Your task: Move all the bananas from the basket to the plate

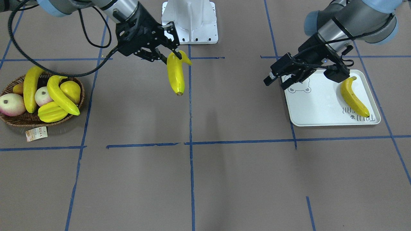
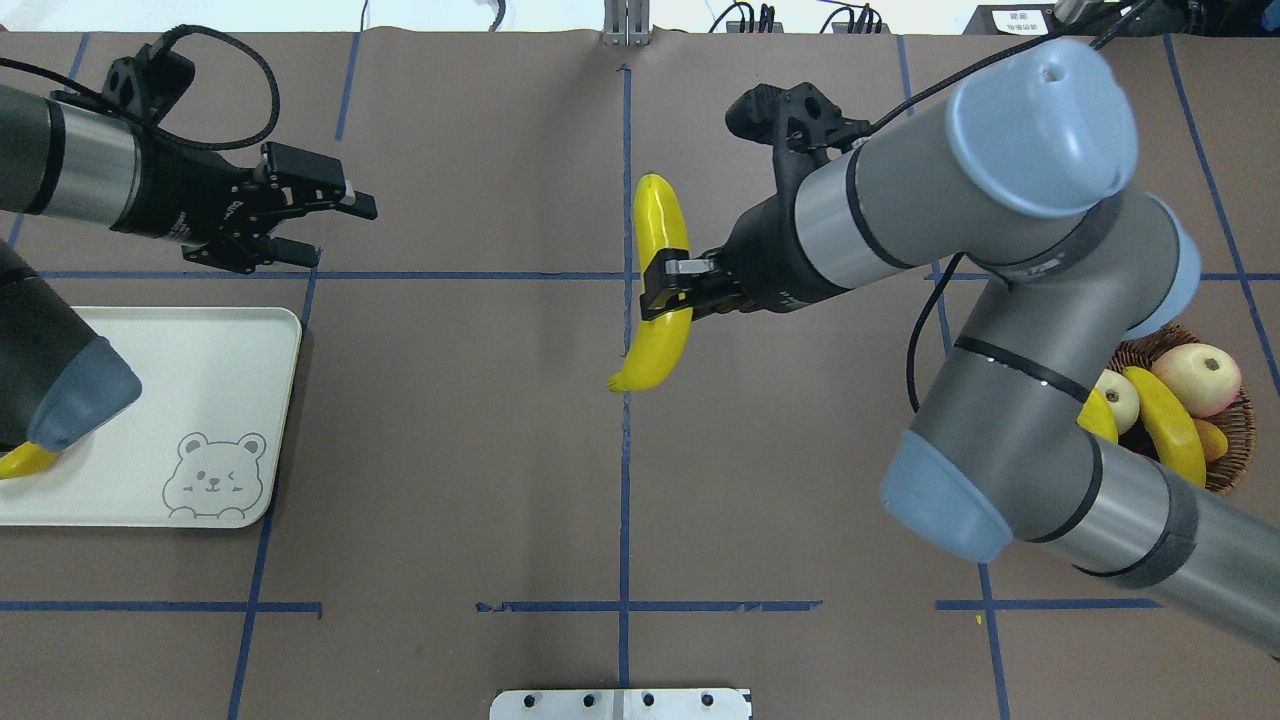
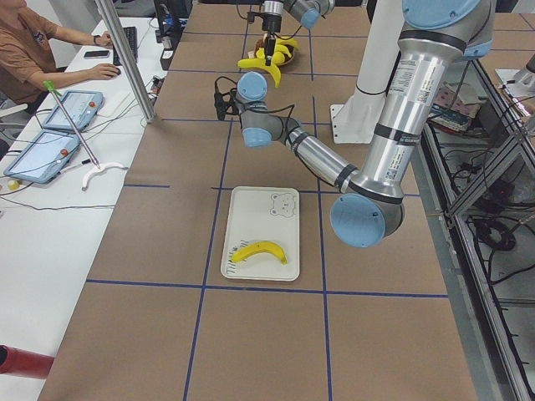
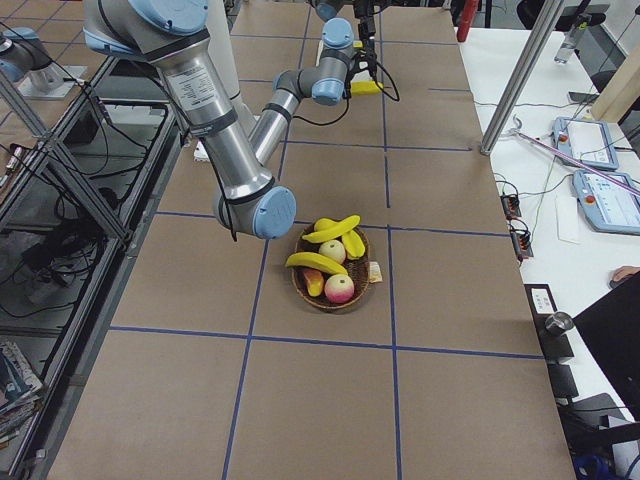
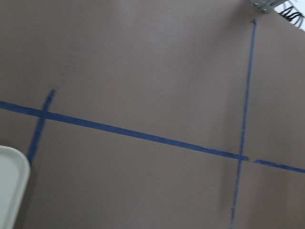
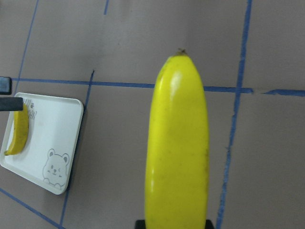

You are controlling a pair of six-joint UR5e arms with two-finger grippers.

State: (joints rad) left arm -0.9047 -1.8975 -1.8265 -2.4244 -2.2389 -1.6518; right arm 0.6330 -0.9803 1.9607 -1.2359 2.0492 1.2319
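My right gripper is shut on a glossy yellow banana around its middle and holds it above the middle of the table; it fills the right wrist view. The banana hangs over the central tape line. Another banana lies on the white bear-face plate. My left gripper hovers open and holds nothing, just past the plate's far corner. Two more bananas rest in the wicker basket.
The basket also holds a yellow pear, a starfruit and pinkish round fruits. A paper tag lies beside it. The robot's white base stands at the table's edge. Blue tape lines cross the brown table.
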